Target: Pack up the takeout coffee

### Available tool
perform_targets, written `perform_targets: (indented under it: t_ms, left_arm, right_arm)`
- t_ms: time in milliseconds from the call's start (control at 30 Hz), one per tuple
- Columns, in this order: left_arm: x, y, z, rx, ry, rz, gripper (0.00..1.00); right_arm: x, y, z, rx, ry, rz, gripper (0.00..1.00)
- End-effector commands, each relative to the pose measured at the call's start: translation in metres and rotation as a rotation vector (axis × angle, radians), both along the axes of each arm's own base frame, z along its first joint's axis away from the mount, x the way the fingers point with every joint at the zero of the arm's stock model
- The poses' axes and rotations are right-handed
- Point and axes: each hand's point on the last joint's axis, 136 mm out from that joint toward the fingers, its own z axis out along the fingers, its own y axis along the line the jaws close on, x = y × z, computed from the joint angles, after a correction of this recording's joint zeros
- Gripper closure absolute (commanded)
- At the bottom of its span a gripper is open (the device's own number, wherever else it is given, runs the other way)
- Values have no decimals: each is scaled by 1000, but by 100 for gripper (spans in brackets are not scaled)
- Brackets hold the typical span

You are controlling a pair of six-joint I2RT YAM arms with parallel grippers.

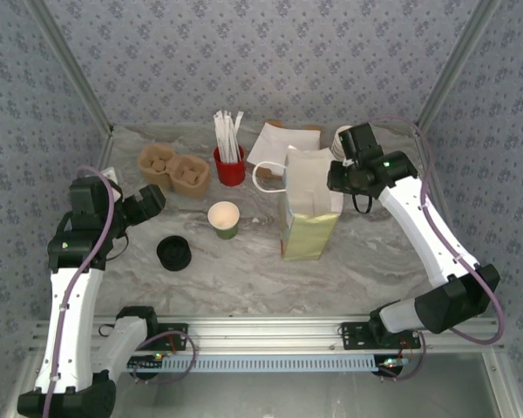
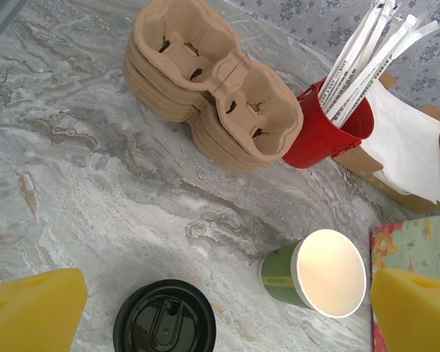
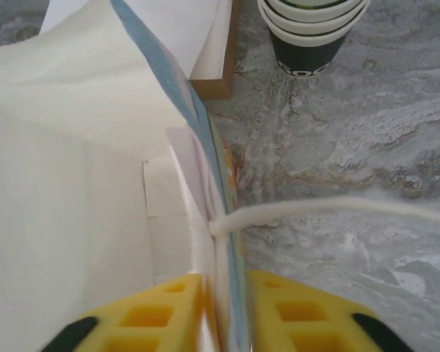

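Takeout coffee cup (image 1: 224, 219), green paper, upright, uncovered, black lid (image 1: 173, 252) nearby

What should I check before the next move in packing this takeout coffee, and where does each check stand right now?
1. The green cup stands upright on the table: ok.
2. Lid on the cup: not ok; the black lid lies on the table beside it.
3. The paper bag stands upright with its mouth open: ok.
4. The right gripper pinches the bag's wall: ok.
5. The left gripper is open and empty, above lid and cup: ok.
6. Whether the cup is filled: cannot tell.
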Motion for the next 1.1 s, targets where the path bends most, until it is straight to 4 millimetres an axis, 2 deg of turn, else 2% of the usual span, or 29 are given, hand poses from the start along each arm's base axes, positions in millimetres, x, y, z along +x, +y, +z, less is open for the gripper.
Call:
perform_targets:
  t_ms: [0,67,167,433,567,833,967,1067]
  left_arm:
    - [4,-2,10,-12,-40,-7,1]
    - [5,-2,9,-11,-38,-9,1]
    - [5,-2,8,-10,-39,-11,1]
    - [7,-2,6,-5,-34,-15,1]
    - [7,-2,6,-2,-32,-14,1]
    - [7,-2,4,-3,-30,-16,1]
    - [6,-2,4,0,-28,-17,1]
    - [5,-1,4,4,-27,-16,1]
  right_arm:
    - [7,-5,4,10,-24,-10,85]
    - [12,-11,8,-2,-44,-29,92]
    - [19,-17,12,-9,-55,-55,96]
    - [36,-32,12,-50,-66,-144,100]
    - [46,-37,19,-65,-110,-174,100]
    - [67,-43,13,-98,-116,-206,100]
    - [72,-45,11,-114,-113,-209,100]
    - [73,-46,10,-113,-113,-210,95]
